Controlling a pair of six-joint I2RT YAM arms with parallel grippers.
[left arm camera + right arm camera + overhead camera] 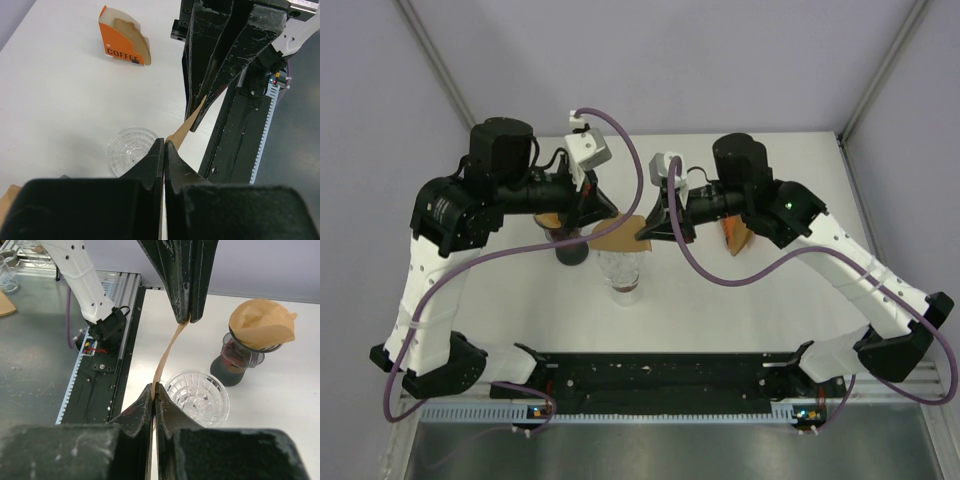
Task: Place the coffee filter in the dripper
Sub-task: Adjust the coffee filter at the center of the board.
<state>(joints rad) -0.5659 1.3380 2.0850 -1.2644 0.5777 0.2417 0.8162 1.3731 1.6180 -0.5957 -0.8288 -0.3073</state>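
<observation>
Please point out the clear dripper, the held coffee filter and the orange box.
clear dripper (200, 396): right wrist view, ribbed bowl.
coffee filter (168, 351): right wrist view, thin edge.
orange box (112, 39): left wrist view, orange face.

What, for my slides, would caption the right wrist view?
Left gripper and right gripper pinch one brown coffee filter beside the clear dripper.

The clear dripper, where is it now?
In the top view the clear dripper stands mid-table, just right of the dark filter-topped pot, next to the brown coffee filter pinched by the left gripper and right gripper.
</observation>
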